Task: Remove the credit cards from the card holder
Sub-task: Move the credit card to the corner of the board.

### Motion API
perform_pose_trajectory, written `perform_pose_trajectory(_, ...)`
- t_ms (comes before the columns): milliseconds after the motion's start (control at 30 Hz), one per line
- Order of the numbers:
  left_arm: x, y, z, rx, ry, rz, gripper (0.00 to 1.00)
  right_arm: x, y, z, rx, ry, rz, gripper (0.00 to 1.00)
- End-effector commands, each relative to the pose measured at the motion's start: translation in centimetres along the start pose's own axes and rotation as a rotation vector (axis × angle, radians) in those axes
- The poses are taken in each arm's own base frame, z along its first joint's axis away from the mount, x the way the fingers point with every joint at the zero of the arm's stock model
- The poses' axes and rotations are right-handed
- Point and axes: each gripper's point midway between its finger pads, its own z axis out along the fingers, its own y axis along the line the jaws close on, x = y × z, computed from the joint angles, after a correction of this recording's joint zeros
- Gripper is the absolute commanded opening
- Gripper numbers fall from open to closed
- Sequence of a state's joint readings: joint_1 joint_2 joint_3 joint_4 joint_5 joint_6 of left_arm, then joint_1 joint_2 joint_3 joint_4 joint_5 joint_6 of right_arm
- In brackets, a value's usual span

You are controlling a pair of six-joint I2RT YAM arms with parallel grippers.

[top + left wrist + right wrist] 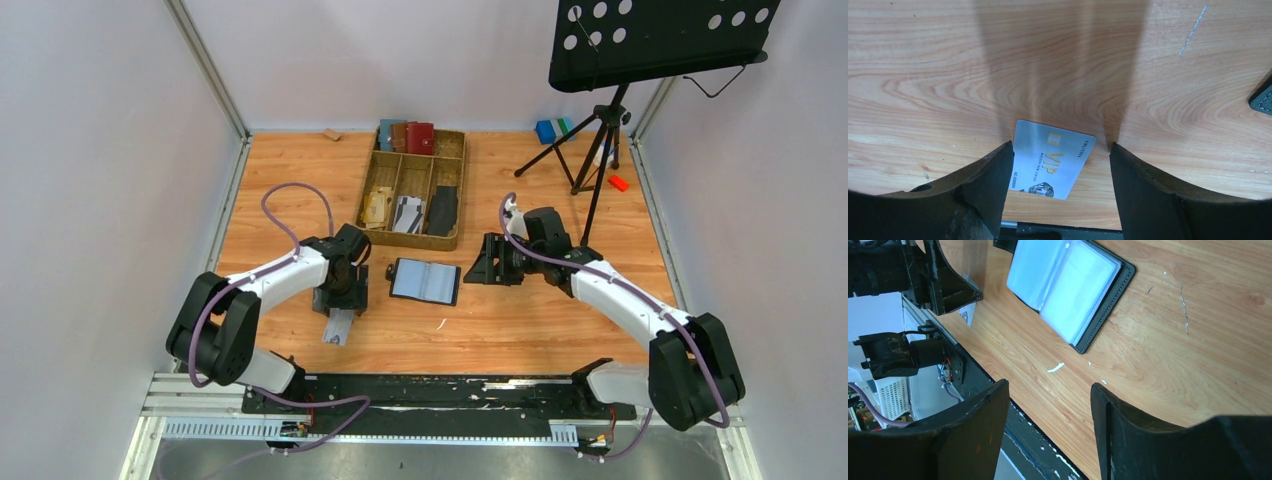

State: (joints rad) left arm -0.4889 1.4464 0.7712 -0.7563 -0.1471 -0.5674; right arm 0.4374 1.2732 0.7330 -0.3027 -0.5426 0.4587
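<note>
left claw [1060, 150] is wide open, gripping nothing, right over one credit card [1050, 165] that lies flat on the worktop [948, 75]. i think that card is out but not done, so i still need to pick it up. card holder [425, 281] lies open btw both claws, pages up so cards can slide out. right claw [1050, 390] is open too, empty, near the holder's right side.
</note>
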Motion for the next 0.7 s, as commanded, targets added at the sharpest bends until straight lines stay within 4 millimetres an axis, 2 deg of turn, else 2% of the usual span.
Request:
perform_pose_trajectory(0,0.0,0.0,0.8,0.037,0.025,-0.018,0.77,0.0,1.0,-0.7,-0.033,-0.015,-0.036,0.61)
perform_pose_trajectory(67,0.5,0.0,1.1,0.047,0.048,-0.035,0.76,-0.1,1.1,-0.8,-0.038,-0.018,-0.038,0.61)
perform_pose_trajectory(233,2.9,-0.2,1.9,0.065,0.138,-0.071,0.63,-0.2,1.4,-1.0,-0.047,-0.023,-0.042,0.61)
perform_pose_trajectory(367,4.3,0.1,2.3,0.062,0.160,-0.109,0.62,-0.1,1.6,-0.9,-0.060,-0.023,-0.038,0.61)
perform_pose_trajectory(533,5.6,-1.5,2.4,0.149,0.228,-0.138,0.62,0.0,1.9,-1.0,-0.078,-0.022,-0.031,0.60)
perform_pose_trajectory(667,7.7,-2.7,2.9,0.232,0.272,-0.209,0.60,-0.1,2.2,-1.2,-0.086,-0.026,-0.034,0.60)
